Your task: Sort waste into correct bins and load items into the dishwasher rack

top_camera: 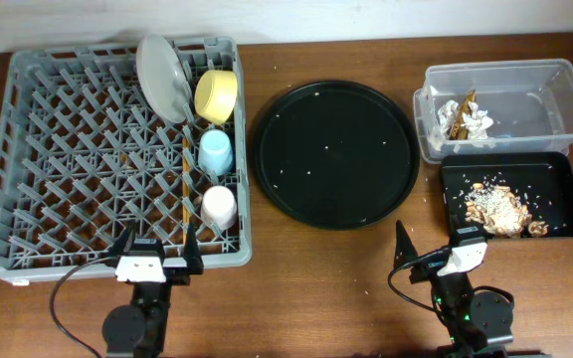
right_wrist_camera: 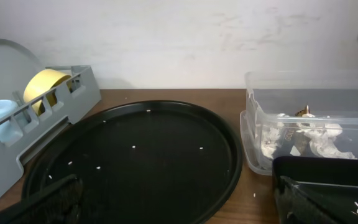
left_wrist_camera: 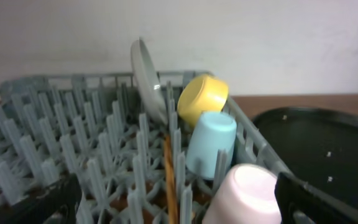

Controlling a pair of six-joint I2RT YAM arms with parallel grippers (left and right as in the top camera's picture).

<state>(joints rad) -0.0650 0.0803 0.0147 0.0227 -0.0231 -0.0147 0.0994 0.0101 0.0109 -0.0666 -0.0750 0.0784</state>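
Left gripper (top_camera: 159,249) hangs with jaws wide apart, holding nothing, at the near edge of the rack (top_camera: 28,149). Right gripper (top_camera: 444,244) is also spread wide and holds nothing, at the near left corner of the shallow black tray (top_camera: 555,179). The rack's right side holds pink-white cup (top_camera: 218,206), blue cup (top_camera: 215,153), yellow bowl (top_camera: 216,95) and plate (top_camera: 162,80) on edge, with chopsticks (top_camera: 185,189) alongside; the round black tray (top_camera: 334,154) sits between rack and bins, tissue (top_camera: 478,121) and wrapper (top_camera: 463,114) lie in the clear tub (top_camera: 555,80), and food scraps (top_camera: 495,207) lie in the shallow black tray.
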